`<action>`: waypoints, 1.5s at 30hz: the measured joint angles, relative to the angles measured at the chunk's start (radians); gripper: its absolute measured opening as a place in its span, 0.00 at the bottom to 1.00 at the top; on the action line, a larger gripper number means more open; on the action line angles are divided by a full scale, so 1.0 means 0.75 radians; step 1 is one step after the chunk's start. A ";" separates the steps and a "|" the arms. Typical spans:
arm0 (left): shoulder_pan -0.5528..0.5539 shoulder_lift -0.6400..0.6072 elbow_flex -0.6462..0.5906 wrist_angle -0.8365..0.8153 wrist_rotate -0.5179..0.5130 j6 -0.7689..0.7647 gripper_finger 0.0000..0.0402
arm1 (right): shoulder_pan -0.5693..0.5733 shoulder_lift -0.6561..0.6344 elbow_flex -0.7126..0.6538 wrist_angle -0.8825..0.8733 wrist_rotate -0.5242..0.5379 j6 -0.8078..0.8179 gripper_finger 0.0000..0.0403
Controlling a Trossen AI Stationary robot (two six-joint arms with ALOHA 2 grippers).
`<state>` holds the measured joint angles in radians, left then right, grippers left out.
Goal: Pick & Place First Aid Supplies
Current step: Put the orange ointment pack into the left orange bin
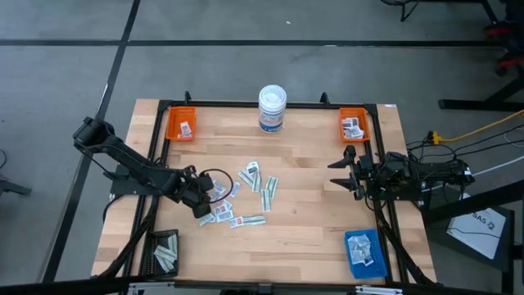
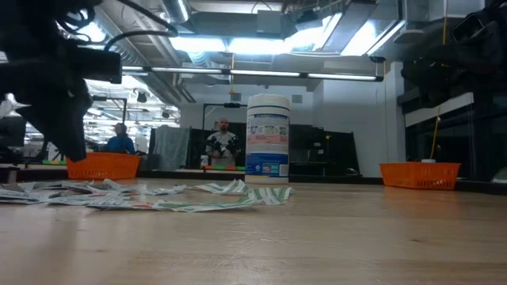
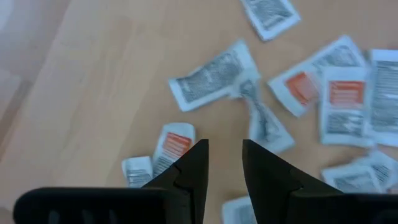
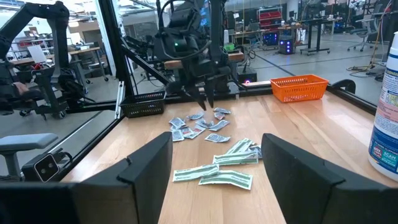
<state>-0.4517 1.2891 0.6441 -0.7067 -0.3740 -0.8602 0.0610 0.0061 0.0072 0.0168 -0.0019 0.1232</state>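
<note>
The first aid supplies lie flat and scattered on the wooden table: small white packets (image 1: 223, 211), some with orange print (image 3: 176, 143), and longer pale greenish strips (image 1: 268, 193) (image 4: 219, 177). My left gripper (image 1: 203, 201) (image 3: 225, 155) hovers above the left part of the pile, pointing down. Its fingers are open by a narrow gap with nothing between them. In the right wrist view it (image 4: 204, 98) stands just above the packets. My right gripper (image 1: 345, 173) (image 4: 214, 155) waits wide open near the table's right edge, away from the pile.
A white round tub with a blue label (image 1: 272, 108) stands at the far edge. Orange trays (image 1: 181, 124) (image 1: 354, 124) sit in the far corners, a black tray (image 1: 164, 252) near left and a blue tray (image 1: 364, 252) near right; all hold packets. Bare wood lies between pile and right gripper.
</note>
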 joint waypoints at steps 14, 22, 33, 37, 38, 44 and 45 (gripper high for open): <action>0.103 0.184 0.000 0.009 0.044 0.047 0.22 | 0.000 0.000 0.000 0.000 0.000 0.000 0.61; 0.102 0.269 0.006 0.020 0.009 0.048 0.22 | 0.000 0.000 0.000 0.000 0.000 0.000 0.61; 0.120 0.280 0.004 0.044 0.025 0.026 0.02 | 0.000 0.000 0.000 0.000 0.000 0.000 0.61; 0.125 0.279 0.005 0.041 0.011 0.012 0.01 | 0.000 0.000 0.000 0.000 0.000 0.000 0.61; 0.125 0.274 0.008 0.036 0.008 0.012 0.01 | 0.000 0.000 0.000 0.000 0.000 0.000 0.61; 0.131 0.200 0.058 -0.002 -0.046 0.019 0.00 | 0.000 0.000 0.000 0.000 0.000 0.000 0.61; 0.136 0.182 0.065 -0.009 -0.045 0.023 0.00 | 0.000 0.000 0.000 0.000 0.000 0.000 0.61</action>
<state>-0.3498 1.4253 0.6931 -0.7131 -0.4075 -0.8428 0.0610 0.0060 0.0071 0.0170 -0.0021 0.1234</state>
